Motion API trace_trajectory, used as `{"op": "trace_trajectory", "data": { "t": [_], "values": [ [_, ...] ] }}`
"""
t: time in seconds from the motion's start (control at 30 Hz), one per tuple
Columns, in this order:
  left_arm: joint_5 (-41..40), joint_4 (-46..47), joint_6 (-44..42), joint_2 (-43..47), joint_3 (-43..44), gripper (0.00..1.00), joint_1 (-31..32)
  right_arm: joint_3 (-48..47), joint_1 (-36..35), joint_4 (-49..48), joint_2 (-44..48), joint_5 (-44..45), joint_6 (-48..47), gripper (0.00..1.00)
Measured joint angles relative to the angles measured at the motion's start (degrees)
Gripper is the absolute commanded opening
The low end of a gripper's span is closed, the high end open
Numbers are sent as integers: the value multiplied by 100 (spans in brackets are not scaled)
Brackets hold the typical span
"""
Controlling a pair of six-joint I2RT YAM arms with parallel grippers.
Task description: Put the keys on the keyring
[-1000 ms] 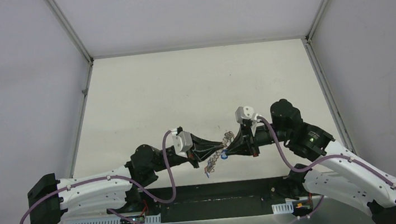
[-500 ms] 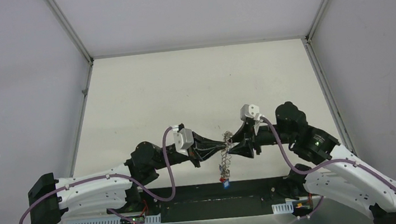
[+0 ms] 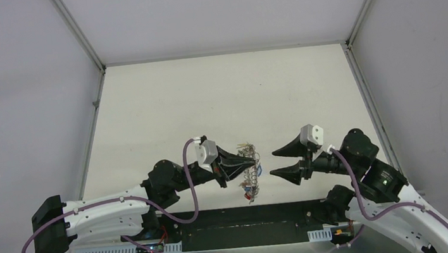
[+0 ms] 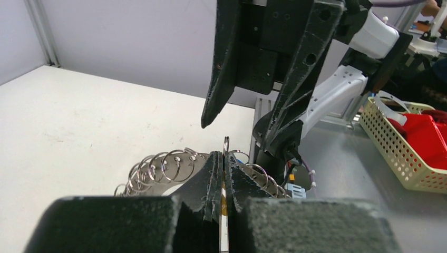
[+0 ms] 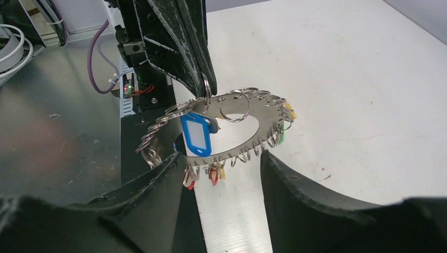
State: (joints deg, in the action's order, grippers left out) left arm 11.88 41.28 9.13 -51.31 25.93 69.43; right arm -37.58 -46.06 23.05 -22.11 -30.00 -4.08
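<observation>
Keyring (image 5: 269,119) silver-grey; key tag (image 5: 196,135) blue, white insert; other tags (image 5: 213,175) red, yellow, green.

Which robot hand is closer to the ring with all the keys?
Left. The left gripper is shut on the keyring, which hangs from it. The right gripper stands open, apart, off to its right.

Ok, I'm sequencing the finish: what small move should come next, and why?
Probably lower the left gripper to set the keyring on the table: its jaws are shut on the ring, the blue-tagged key hangs from it, the right gripper stands open and apart, and no loose key shows.
</observation>
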Motion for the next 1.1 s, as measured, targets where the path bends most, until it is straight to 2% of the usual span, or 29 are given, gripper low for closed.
{"op": "trace_trajectory", "data": {
  "t": [0.2, 0.33, 0.37, 0.47, 0.5, 0.83, 0.97, 1.1],
  "values": [
    [-348, -103, 282, 0, 7, 0, 0, 0, 0, 2, 17, 160, 17, 66],
    [-704, -743, 520, -13, 223, 0, 0, 0, 0, 4, -48, 267, 63, 70],
    [-756, -898, 546, -33, 304, 0, 0, 0, 0, 7, -72, 282, 79, 74],
    [-911, -1460, 638, -214, 743, 0, -2, 0, 0, 33, -109, 372, 149, 98],
    [-955, -1631, 669, -297, 894, 0, -4, 0, 0, 52, -109, 431, 179, 100],
    [-1462, -2964, 1261, -1099, 1609, 0, -249, 0, 0, 262, 72, 1016, 442, 100],
    [-1631, -3694, 1714, -1613, 2234, 0, -564, 0, 0, 400, 168, 1167, 566, 100],
    [-1580, -4017, 1873, -2094, 2778, 0, -892, 0, 0, 498, 256, 1285, 667, 100]
  ]
}}
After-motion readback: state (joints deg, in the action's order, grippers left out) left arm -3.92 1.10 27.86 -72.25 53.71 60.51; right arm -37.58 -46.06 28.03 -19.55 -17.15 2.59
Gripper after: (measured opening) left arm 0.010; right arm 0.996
